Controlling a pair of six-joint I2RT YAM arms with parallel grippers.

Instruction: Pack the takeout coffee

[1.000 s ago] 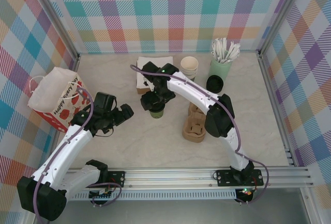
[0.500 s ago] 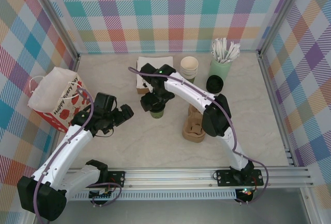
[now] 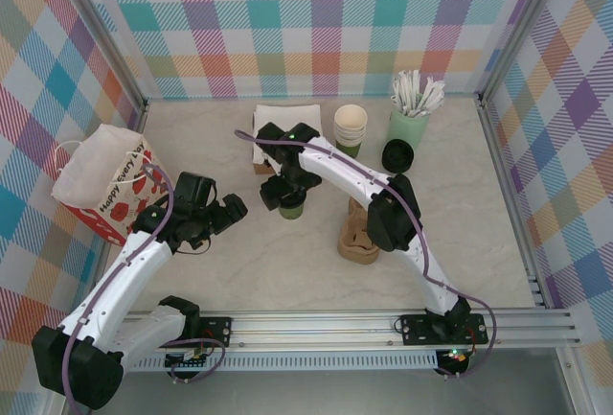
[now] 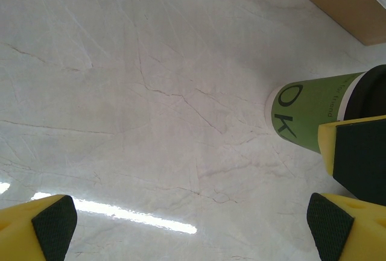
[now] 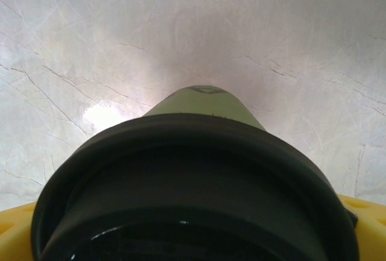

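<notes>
**Status.** The table [image 3: 287, 271] carries, in descending size, the paper bag [image 3: 101, 185] at my left, the cardboard cup carrier [image 3: 359, 233] towards my right, and the takeout coffee [image 3: 292, 208] upright on the bare surface between them. The coffee stands just left of the carrier and well apart from the bag.

**Done.** The black lid [image 5: 193, 170] is seated on the cup.

**Left to do.** The coffee sits in neither the carrier nor the bag, so I judge the packing itself not yet begun: grasp, lift and placement are all outstanding.

**Grippers.** My right gripper [image 3: 287, 190] is over the cup, with its jaws spread wide on either side of the lid. I see no clamp, and I cannot tell whether the pads touch the rim. My left gripper [image 3: 228, 210] hangs just left of the cup, spread wide and holding nothing.

**Markings.**
- Bag: "Happy Every Day" among red strawberry prints.
- Cup wall: large dark letters "OK". The smaller print beside them is too small to read with confidence.
</notes>
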